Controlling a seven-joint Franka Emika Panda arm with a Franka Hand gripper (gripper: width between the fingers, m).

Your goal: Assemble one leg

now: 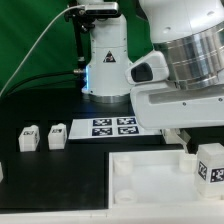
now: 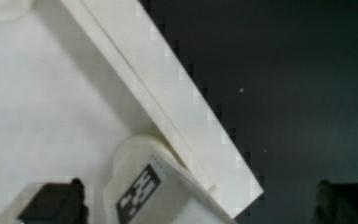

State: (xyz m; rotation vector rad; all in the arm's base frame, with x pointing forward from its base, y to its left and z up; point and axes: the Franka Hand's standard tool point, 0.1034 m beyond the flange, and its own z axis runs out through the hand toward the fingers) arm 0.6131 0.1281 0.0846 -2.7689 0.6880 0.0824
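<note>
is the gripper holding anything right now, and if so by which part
Nothing is held, it seems: the gripper is open, fingers wide apart either side of a leg at the white panel's edge, neither touching it.

Arm (image 1: 190, 55) low and downward-pointing, jaws wide apart.

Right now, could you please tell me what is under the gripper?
A tagged leg sits under the open gripper, against the raised edge of the white panel. The leg covers part of the edge.
</note>
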